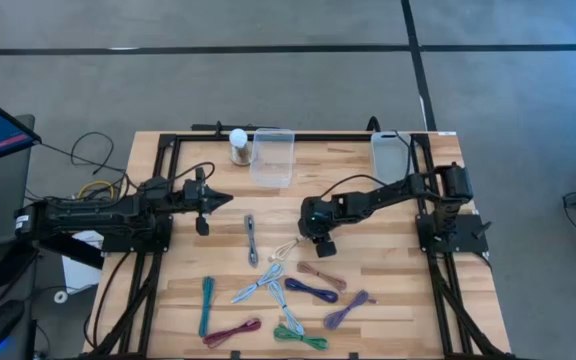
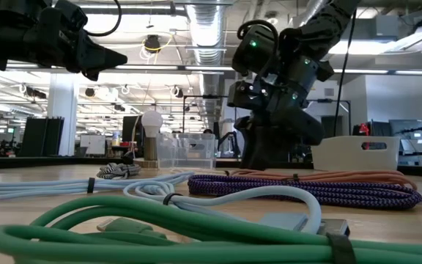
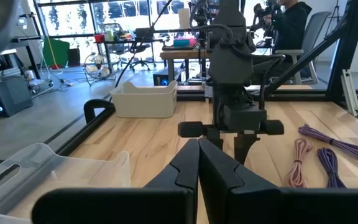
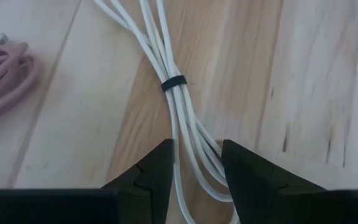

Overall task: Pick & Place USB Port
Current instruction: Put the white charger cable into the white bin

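A white cable bundle (image 4: pixel 180 118), bound near its middle by a black tie (image 4: pixel 173 83), lies on the wooden table (image 1: pixel 388 300) near the table's centre (image 1: pixel 286 247). The right gripper (image 4: pixel 196 163) is lowered over one end of this bundle; its two dark fingers (image 4: pixel 151 168) stand apart, one on each side of the strands, with the cable running between them. Whether the pads touch the cable cannot be told. Beside it lies a pink cable (image 4: pixel 2 74).

In the high view the right gripper (image 1: pixel 320 240) reaches in from the table's right side. Other coiled cables are spread across the near half of the table: a grey one (image 1: pixel 251 238), a light blue one (image 1: pixel 258 283), a teal one (image 1: pixel 206 304), a dark purple one (image 1: pixel 310 290), a green one (image 1: pixel 298 335) and a maroon one (image 1: pixel 231 332).

The left gripper (image 1: pixel 220 200) hovers above the table's left side, its fingers (image 3: pixel 185 168) pressed together and holding nothing. At the far edge stand a clear plastic container (image 1: pixel 272 156), a light bulb (image 1: pixel 238 145) and a white bin (image 1: pixel 389 153).
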Motion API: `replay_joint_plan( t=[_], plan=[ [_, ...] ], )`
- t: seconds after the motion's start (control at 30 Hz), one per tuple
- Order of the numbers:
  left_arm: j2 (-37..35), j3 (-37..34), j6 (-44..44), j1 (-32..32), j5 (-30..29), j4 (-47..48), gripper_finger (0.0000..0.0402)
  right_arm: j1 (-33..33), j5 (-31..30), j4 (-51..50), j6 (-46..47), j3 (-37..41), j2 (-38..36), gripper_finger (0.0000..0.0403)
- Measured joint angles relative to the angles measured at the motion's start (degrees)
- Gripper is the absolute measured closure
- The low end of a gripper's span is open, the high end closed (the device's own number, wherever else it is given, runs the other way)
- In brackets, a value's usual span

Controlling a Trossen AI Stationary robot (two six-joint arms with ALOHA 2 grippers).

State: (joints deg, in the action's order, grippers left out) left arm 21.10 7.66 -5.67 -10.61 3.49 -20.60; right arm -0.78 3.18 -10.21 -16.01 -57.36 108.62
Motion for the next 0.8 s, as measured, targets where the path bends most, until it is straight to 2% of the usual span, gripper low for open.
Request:
replay_joint_plan(
  t=[0.1,0.3,0.63,0.8],
  plan=[
    [0.0,-0.01,-0.02,0.0,0.0,-0.01,0.0392,0.0,-0.22,0.45,0.0,0.04,-0.6,0.0303],
    [0.0,-0.02,-0.02,0.0,0.02,-0.02,0.0392,-0.17,-0.45,1.08,0.0,0.11,-1.14,0.0392],
    [0.0,-0.02,-0.01,0.0,0.0,-0.02,0.0392,-0.55,-0.02,1.54,0.9,0.39,-2.05,0.0397],
    [0.0,-0.01,-0.02,0.0,0.01,0.0,0.0392,-1.25,-0.02,1.18,0.66,0.24,-5.41,0.0399]
  ],
)
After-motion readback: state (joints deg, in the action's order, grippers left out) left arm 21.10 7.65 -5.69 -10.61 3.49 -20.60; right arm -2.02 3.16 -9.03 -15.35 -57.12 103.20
